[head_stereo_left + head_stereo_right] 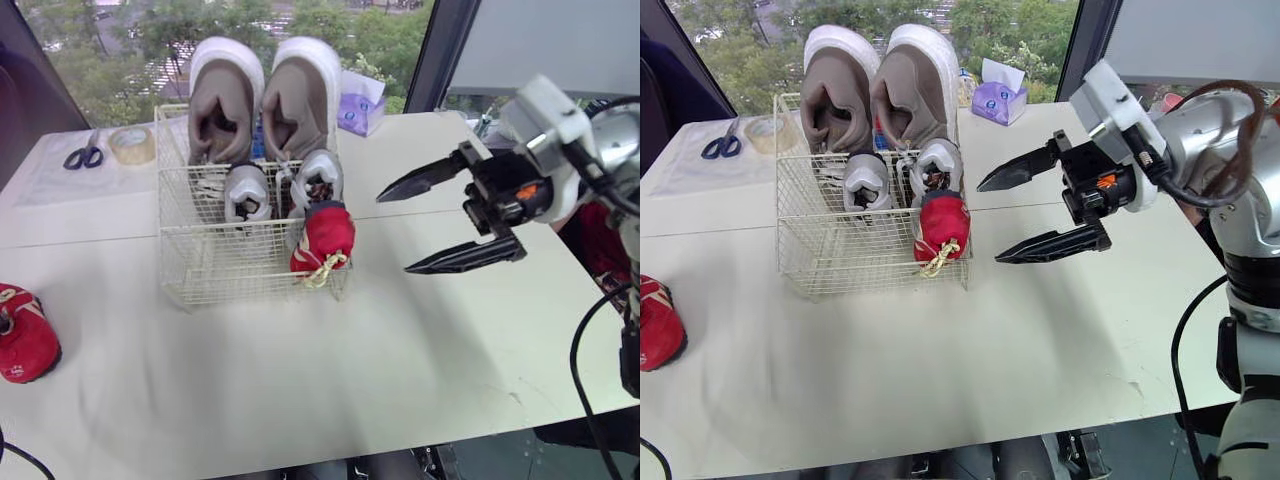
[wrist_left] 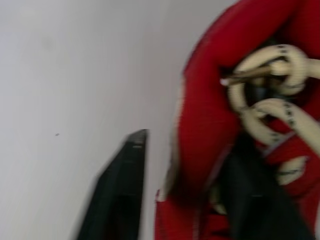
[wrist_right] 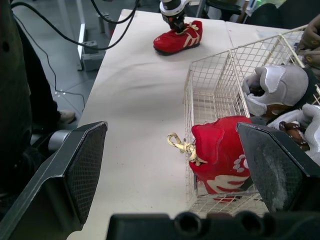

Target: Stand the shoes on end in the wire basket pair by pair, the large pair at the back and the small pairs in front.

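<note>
**One red shoe in the basket, its mate at the table's left end**

We see the wire basket [image 1: 200,262] standing toward the back of the white table [image 1: 350,370]. The large brown pair [image 1: 300,100] stands on end along its back wall and rises well above the rim. The small grey pair [image 1: 247,192] stands just in front of it, side by side. One red shoe [image 1: 325,235] stands in the front right corner, pressed to the wire, with its cream lace hanging out past the front wall. The front left part of the basket, beside that shoe, is open wire.

The other red shoe [image 1: 22,335] lies on the table near its left end, well apart from the basket. Our left gripper [image 2: 190,150] is at this shoe with its fingers apart. One finger sits outside the shoe's side with a sliver of table between them, and the other is a dark blur by the laces.

Our right gripper [image 1: 395,232] hovers over the table just right of the basket. Its fingers are spread wide around nothing, and the tips point at the basket's right wall without touching it.

Bare tabletop runs from the basket's front to the near edge. Scissors [image 1: 85,152] and a tape roll [image 1: 132,145] lie at the back left, and a tissue box [image 1: 360,105] stands behind the basket on the right.
</note>
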Robot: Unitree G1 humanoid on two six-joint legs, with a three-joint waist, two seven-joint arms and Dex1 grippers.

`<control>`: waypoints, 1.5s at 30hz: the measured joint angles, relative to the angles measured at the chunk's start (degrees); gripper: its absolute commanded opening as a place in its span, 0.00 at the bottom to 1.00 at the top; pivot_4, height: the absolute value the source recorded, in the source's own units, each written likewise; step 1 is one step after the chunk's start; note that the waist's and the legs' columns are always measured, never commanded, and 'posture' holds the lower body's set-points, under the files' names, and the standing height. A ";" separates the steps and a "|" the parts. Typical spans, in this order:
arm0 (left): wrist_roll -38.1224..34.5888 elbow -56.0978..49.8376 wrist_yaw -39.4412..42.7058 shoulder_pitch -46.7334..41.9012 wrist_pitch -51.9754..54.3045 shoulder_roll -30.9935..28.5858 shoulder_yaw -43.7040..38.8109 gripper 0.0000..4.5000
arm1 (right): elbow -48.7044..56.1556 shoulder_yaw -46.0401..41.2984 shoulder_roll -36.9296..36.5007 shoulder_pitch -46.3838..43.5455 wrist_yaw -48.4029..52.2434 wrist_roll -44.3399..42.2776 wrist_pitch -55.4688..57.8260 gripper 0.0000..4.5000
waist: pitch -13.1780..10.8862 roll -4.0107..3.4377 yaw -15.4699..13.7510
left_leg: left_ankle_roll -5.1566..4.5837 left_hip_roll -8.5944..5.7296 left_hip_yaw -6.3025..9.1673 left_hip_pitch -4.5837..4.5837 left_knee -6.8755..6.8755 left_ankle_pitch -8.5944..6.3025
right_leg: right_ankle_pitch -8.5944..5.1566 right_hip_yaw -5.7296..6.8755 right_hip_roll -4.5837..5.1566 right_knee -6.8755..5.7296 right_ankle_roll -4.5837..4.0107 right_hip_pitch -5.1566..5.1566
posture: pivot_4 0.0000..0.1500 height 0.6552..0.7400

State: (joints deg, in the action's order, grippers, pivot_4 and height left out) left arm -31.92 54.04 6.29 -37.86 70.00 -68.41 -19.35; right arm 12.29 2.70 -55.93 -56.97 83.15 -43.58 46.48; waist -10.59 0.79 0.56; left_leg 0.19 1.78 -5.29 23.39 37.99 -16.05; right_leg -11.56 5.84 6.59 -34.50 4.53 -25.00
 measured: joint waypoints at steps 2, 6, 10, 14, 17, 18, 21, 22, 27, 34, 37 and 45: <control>2.70 1.83 1.73 -1.39 -0.96 0.09 0.90 0.01 | 0.17 -0.86 -0.29 0.42 -0.66 -0.44 1.02 1.00 | 0.02 -0.04 0.06 | -0.08 0.01 -0.03 -0.06 0.00 -0.02 | -0.01 0.00 0.02 -0.21 -0.01 -0.07 | 1.00 1.00; 5.29 2.37 4.42 -2.43 -1.33 0.10 1.42 0.01 | 1.06 -1.31 -0.84 0.90 -0.76 -0.72 1.93 1.00 | 0.01 0.08 0.09 | -0.01 0.04 -0.06 -0.07 0.12 0.04 | 0.03 0.01 0.09 -0.61 -0.09 -0.30 | 1.00 1.00; 4.49 -6.29 3.73 -2.19 6.27 0.17 -5.79 0.01 | 0.59 -1.28 -1.12 1.13 0.19 -1.80 3.46 1.00 | -0.03 0.82 0.06 | -0.02 0.09 0.11 0.02 0.19 0.04 | 0.04 0.03 0.12 -0.64 -0.11 -0.35 | 1.00 1.00; 1.68 -38.95 1.40 -0.13 16.03 6.26 -20.66 0.01 | -1.72 -1.24 -1.52 1.81 1.06 -2.25 5.02 1.00 | 0.04 1.50 -0.28 | 0.05 -0.10 0.26 0.12 0.27 0.04 | 0.06 0.11 0.41 -0.49 -0.11 -0.23 | 1.00 1.00; -1.66 -64.45 2.44 2.31 11.53 13.28 -22.34 0.01 | -3.77 -1.05 -1.09 2.25 0.88 -1.70 4.97 1.00 | 0.04 1.51 -0.30 | 0.26 -0.30 0.19 0.12 0.25 -0.03 | 0.07 0.08 0.74 -0.47 -0.11 -0.20 | 1.00 1.00; -4.23 -70.83 2.91 1.32 10.25 16.90 -22.63 0.01 | -4.29 -1.12 -0.67 2.42 0.54 -1.59 4.97 1.00 | 0.04 1.51 -0.40 | 0.26 -0.31 0.20 0.12 0.25 -0.02 | 0.07 0.09 0.76 -0.46 -0.11 -0.19 | 1.00 1.00; -10.19 -83.36 -1.19 -6.18 2.42 34.56 -25.93 0.01 | -5.13 -0.57 1.40 3.08 -0.54 -1.58 5.49 1.00 | 0.04 1.51 -1.20 | 0.16 -0.25 0.26 0.10 0.32 0.13 | 0.11 0.15 0.56 -0.48 -0.07 -0.09 | 1.00 1.00; -10.47 -86.47 -2.84 -6.44 -0.73 37.60 -26.43 0.01 | -5.30 -0.60 1.38 3.36 -0.86 -1.57 5.76 1.00 | 0.03 1.51 -1.05 | 0.17 -0.22 0.18 0.04 0.30 0.14 | 0.11 0.10 0.50 -0.49 -0.07 -0.09 | 1.00 1.00; -9.34 -102.66 -8.83 2.36 -9.78 46.22 -21.37 0.01 | -6.35 -1.32 1.31 4.09 -2.83 -2.18 8.99 1.00 | 0.08 1.42 -0.96 | 0.26 -0.04 0.05 -0.17 0.25 0.22 | 0.09 0.00 0.16 -0.49 -0.09 0.06 | 1.00 1.00; -2.99 -107.58 -8.71 22.52 -22.30 55.04 -6.86 0.01 | -9.42 -3.29 2.04 9.56 -5.43 -4.93 14.46 1.00 | 0.09 1.37 -1.43 | -0.45 0.05 0.42 -0.01 1.13 -0.19 | 0.05 0.25 0.11 -0.46 -0.45 0.43 | 1.00 1.00; 2.44 -106.51 -8.39 27.72 -27.80 56.49 -0.41 0.01 | -9.47 -3.75 3.14 10.15 -6.89 -5.90 15.75 1.00 | 0.08 1.36 -1.41 | -0.50 0.04 0.41 0.01 1.25 -0.21 | 0.10 0.23 0.16 -0.43 -0.52 0.44 | 1.00 1.00; 16.93 -94.25 -4.56 36.44 -48.77 56.83 10.44 0.01 | -4.82 -7.05 3.69 13.05 -11.53 -9.40 18.07 1.00 | 0.27 1.00 -1.42 | -0.54 0.08 0.45 0.01 1.23 -0.23 | 0.08 0.28 0.14 -0.42 -0.53 0.41 | 1.00 1.00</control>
State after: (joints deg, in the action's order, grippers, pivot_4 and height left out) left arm -14.99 -40.21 1.72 -1.42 21.24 -11.58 -8.91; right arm 7.46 -4.35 -52.24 -43.91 71.62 -52.98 64.55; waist -10.32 1.79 -0.86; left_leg -0.35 1.86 -4.83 23.40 39.22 -16.28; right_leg -11.48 6.12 6.73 -34.92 4.00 -24.59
